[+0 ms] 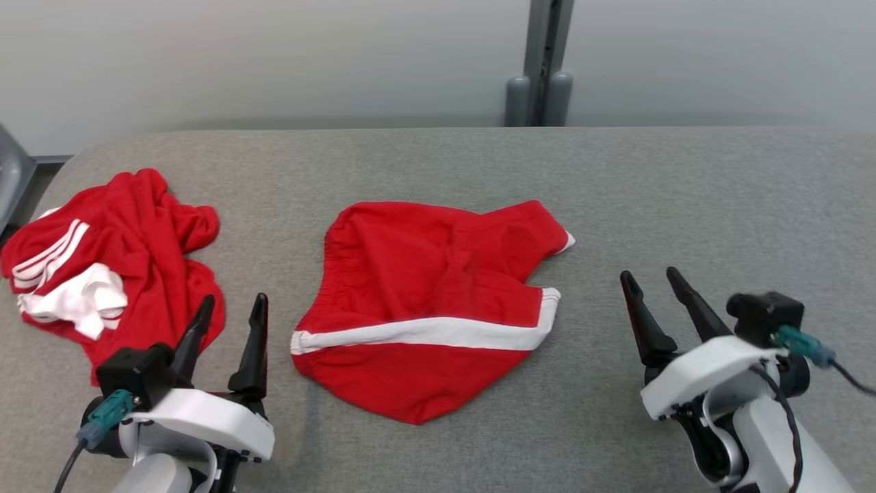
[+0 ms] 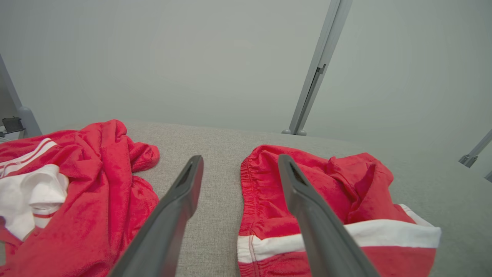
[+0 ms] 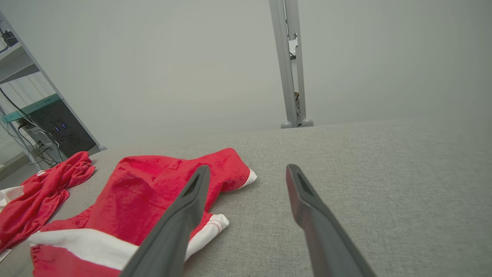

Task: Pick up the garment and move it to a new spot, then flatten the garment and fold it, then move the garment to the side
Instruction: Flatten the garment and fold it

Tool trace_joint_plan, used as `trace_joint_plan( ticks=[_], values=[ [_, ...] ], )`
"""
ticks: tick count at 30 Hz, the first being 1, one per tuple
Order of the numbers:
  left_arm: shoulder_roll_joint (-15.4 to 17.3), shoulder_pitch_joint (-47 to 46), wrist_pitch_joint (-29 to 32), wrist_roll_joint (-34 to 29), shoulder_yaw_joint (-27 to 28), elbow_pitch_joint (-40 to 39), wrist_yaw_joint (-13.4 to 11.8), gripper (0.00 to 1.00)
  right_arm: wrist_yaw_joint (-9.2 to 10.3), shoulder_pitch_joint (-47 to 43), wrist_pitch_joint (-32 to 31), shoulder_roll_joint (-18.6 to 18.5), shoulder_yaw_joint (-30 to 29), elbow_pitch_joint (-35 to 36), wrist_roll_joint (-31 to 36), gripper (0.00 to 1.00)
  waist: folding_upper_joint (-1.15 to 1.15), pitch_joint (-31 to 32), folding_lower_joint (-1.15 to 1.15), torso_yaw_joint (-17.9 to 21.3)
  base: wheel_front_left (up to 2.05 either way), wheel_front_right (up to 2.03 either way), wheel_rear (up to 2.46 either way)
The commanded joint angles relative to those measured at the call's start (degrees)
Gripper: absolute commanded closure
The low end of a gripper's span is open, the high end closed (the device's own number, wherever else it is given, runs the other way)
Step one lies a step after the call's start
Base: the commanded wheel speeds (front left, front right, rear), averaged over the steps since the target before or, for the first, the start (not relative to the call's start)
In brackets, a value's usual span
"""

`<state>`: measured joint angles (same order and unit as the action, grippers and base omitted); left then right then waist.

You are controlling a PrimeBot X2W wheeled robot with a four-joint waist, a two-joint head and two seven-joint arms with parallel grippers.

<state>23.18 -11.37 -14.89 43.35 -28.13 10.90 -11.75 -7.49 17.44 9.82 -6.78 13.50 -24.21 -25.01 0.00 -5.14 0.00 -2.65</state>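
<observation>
The garment [image 1: 424, 308] is a pair of red shorts with a white side stripe, lying loosely spread and wrinkled in the middle of the grey table [image 1: 684, 192]. My left gripper [image 1: 234, 301] hovers open just left of it, near the elastic waistband, with nothing between its fingers. In the left wrist view the garment [image 2: 357, 188] lies behind the right finger of the gripper [image 2: 240, 157]. My right gripper [image 1: 650, 275] is open over bare table to the right of the shorts. In the right wrist view the garment [image 3: 142, 192] sits left of the gripper [image 3: 248, 167].
A crumpled pile of red and white clothing [image 1: 109, 267] lies at the table's left end, just beyond my left gripper. A grey post [image 1: 540, 68] rises behind the far edge. A shelf unit with cables [image 3: 38, 123] stands off the table's left.
</observation>
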Motion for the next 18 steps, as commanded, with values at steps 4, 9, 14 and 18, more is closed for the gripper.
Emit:
trace_joint_plan(
  ticks=[4, 9, 14, 18],
  values=[
    [0.01, 0.5, 0.11, -0.45, -0.72, -1.83, 0.28, 0.0, -0.02, 4.35, -7.05, -1.57, 2.28, -5.85, -6.29, 0.0, 0.0, -0.13, 0.0, -2.51, 0.0, 0.0, 0.0],
    [-0.75, 1.06, 0.56, 0.18, -1.87, -1.9, 1.1, 0.0, -0.02, 9.83, -16.88, -2.69, 5.45, -12.96, -12.64, 0.0, 0.0, -0.56, 0.0, -4.92, 0.0, 0.0, 0.0],
    [-1.68, 0.2, 0.81, 0.76, -2.6, -0.75, 2.24, 0.0, -0.02, 13.53, -24.28, -2.96, 7.68, -18.33, -16.74, 0.0, 0.0, -1.34, 0.0, -7.36, 0.0, 0.0, 0.0],
    [-2.7, -0.53, 0.51, 1.05, -2.8, 0.6, 3.05, 0.0, -0.02, 16.3, -27.77, -2.99, 8.75, -23.85, -17.03, 0.0, 0.0, -2.0, 0.0, -9.34, 0.0, 0.0, 0.0]
  ],
)
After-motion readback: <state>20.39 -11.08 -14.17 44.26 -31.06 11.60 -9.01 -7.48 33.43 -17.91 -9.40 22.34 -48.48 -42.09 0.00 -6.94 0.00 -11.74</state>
